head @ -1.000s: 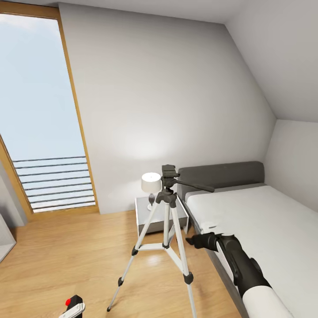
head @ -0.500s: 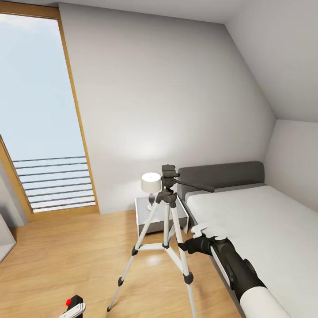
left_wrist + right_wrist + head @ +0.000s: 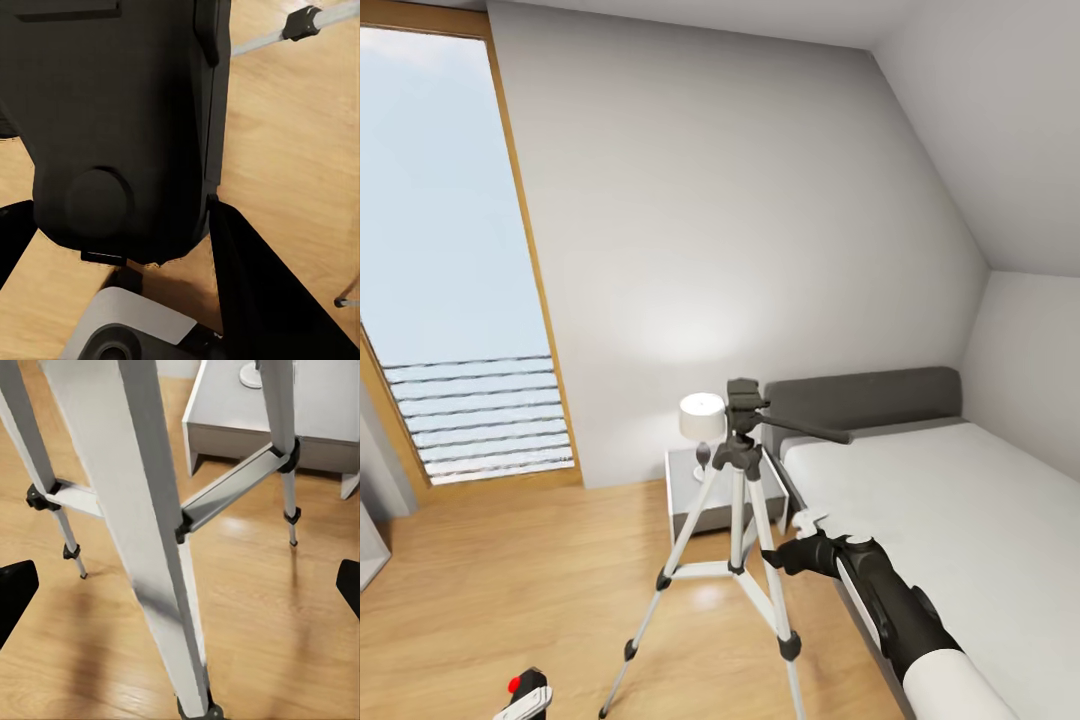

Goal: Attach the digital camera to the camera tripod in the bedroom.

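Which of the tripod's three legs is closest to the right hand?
The silver-white tripod leg on the bed side; the right hand sits right beside it, while the other two legs stand farther off.

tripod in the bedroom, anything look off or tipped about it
Nothing stands out. The camera tripod stands upright on the wood floor with its legs spread, beside the bed; its head carries no camera yet.
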Robot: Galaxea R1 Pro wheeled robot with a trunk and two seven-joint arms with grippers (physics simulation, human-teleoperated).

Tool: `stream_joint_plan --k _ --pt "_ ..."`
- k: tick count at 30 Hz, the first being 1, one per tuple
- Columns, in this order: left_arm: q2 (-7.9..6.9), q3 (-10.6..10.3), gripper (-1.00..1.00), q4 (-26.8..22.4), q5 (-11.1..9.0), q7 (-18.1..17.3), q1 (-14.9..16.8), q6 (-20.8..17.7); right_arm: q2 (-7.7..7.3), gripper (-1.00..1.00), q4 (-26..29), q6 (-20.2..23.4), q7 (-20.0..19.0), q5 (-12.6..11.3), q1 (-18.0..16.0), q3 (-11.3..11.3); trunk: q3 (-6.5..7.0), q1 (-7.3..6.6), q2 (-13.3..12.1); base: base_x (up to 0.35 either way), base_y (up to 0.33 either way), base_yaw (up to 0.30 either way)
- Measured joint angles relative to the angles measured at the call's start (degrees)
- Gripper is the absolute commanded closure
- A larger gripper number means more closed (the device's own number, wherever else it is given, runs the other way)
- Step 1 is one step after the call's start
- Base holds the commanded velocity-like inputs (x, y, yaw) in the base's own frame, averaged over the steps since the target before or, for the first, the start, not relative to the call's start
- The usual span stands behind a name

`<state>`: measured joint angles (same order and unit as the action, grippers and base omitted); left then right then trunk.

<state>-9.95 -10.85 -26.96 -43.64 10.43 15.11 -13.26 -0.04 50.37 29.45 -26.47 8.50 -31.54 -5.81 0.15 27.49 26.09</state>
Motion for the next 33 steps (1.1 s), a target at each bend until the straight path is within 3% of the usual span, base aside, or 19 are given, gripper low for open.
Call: stream_joint_plan --k 33 --pt "0.09 0.08 1.0 -0.05 -0.04 0.15 0.0 0.09 0.72 -1.0 -3.13 0.0 -0.12 -0.36 0.0 -0.24 0.0 0.03 -0.01 0.026 0.0 0.0"
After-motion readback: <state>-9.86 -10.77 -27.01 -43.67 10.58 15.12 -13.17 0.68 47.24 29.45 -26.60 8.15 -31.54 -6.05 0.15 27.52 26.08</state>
